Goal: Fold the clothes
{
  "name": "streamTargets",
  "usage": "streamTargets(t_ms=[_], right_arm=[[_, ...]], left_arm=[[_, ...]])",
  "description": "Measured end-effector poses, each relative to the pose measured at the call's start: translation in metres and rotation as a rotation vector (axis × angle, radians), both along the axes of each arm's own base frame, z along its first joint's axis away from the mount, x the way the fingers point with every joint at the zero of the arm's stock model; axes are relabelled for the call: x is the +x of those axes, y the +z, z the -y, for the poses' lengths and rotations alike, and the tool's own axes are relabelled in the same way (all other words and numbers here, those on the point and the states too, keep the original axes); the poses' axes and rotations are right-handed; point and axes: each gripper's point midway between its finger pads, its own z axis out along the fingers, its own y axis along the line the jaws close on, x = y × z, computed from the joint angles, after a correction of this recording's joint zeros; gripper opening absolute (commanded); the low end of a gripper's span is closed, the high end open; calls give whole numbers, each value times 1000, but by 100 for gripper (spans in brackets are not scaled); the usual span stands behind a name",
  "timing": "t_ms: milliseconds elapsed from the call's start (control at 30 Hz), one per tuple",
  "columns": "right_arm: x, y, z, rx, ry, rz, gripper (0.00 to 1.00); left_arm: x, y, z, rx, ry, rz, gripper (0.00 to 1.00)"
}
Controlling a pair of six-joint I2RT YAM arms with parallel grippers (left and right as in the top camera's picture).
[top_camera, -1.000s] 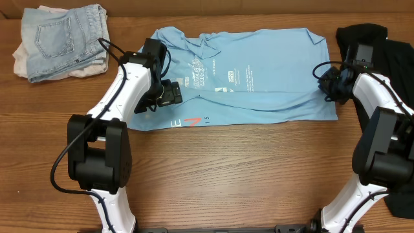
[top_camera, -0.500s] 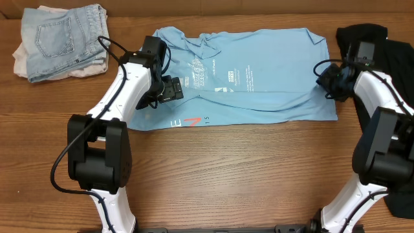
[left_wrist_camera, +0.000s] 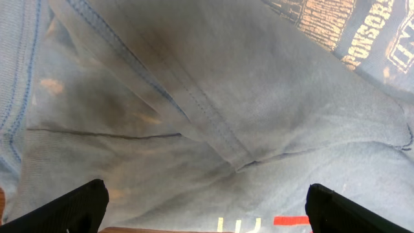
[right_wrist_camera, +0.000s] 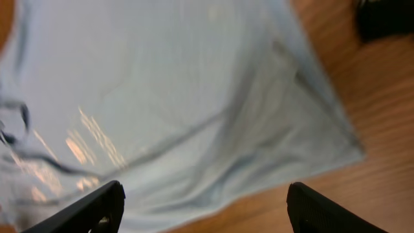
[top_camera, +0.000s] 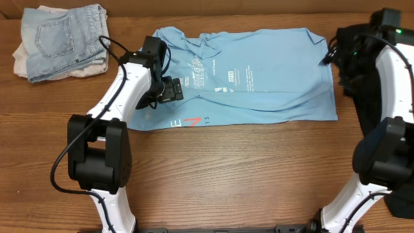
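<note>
The light blue T-shirt (top_camera: 259, 81) lies spread flat across the back of the table, white lettering and a red-orange mark (top_camera: 193, 121) facing up. My left gripper (top_camera: 172, 90) hovers open over the shirt's left part. In the left wrist view only blue fabric (left_wrist_camera: 213, 110) shows between its wide-apart fingertips (left_wrist_camera: 81, 202). My right gripper (right_wrist_camera: 207, 217) is open and empty, raised above the shirt's right edge (right_wrist_camera: 162, 97). The black shirt (top_camera: 406, 61) lies bunched at the far right, partly under the right arm.
Folded jeans (top_camera: 61, 35) on a pale garment sit at the back left corner. More black cloth (top_camera: 402, 202) hangs at the lower right. Bare wooden table (top_camera: 239, 175) runs in front of the shirt.
My right gripper has opened, let go of the blue shirt's right edge, and risen back and to the right. The left arm has stayed put.
</note>
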Motion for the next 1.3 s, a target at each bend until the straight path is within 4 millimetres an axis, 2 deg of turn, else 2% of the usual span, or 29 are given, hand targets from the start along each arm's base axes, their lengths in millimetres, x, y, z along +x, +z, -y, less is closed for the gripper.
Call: streamTargets(t_ms=[233, 367, 533, 900, 1167, 1300], right_arm=[[-18, -50, -75, 33, 157, -86, 84], [-34, -71, -100, 21, 167, -151, 84], [-52, -87, -99, 5, 124, -222, 84], [-26, -90, -96, -12, 99, -118, 79], [-36, -111, -96, -8, 77, -135, 75], [-32, -112, -96, -8, 75, -119, 67]], left_arm=[[-3, 0, 1, -5, -2, -13, 100], [-9, -1, 0, 0, -2, -35, 100], [-10, -1, -1, 2, -4, -42, 100], [-10, -1, -1, 2, -4, -42, 100], [-11, -1, -1, 2, -4, -44, 100], [-11, -1, -1, 2, -4, -46, 100]])
